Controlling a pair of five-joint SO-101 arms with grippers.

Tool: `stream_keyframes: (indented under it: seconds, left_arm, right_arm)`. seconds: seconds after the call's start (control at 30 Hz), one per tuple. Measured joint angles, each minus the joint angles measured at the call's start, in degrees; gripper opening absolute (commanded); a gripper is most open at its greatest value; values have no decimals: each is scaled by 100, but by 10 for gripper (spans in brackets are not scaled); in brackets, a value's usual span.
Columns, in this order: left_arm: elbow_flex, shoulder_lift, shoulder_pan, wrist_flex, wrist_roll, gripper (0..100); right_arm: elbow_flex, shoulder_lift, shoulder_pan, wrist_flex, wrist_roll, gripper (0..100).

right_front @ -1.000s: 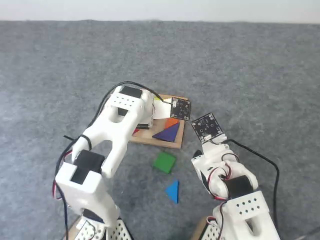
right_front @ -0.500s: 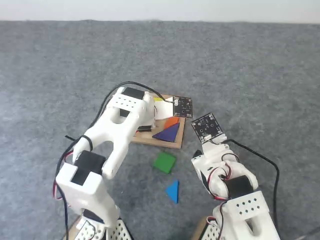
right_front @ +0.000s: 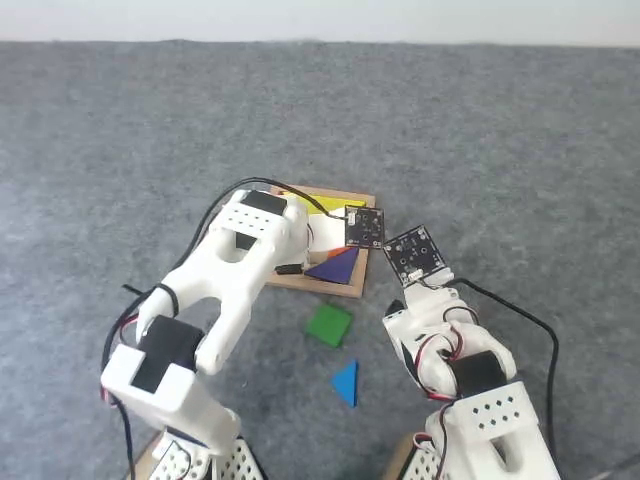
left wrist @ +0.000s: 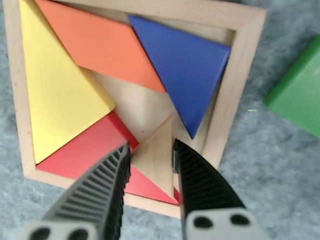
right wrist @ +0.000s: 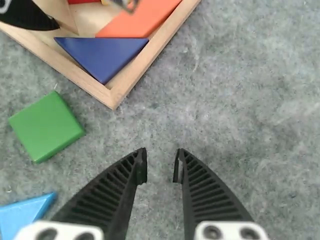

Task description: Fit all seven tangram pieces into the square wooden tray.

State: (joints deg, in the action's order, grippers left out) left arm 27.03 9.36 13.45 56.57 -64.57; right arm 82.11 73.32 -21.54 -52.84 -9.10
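Jaws of left arm (right_front: 235,275) around triangle (left wrist: 155,150)

The left gripper (left wrist: 151,147), clamped on a pale wooden triangle (left wrist: 156,162), draws back toward 6 o'clock over the wooden tray (right_front: 335,286), uncovering the yellow triangle (right_front: 328,204) at its far edge.

Robot lab bench. Indicators: white left arm (right_front: 225,290) and right arm (right_front: 460,375), bare circuit board (right_front: 413,253), grey felt (right_front: 520,130) over the table, plain pale wall (right_front: 320,18) along its far edge.
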Motion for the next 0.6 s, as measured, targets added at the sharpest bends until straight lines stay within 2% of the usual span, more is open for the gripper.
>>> stream_keyframes:
  seconds: [0.17,0.6]
  left_arm:
    - [26,-9,0,-53,-18,150]
    - [35,18,-158,-53,-44,197]
  right_arm:
    - [0,0,0,0,0,109]
    - [0,0,0,0,0,109]
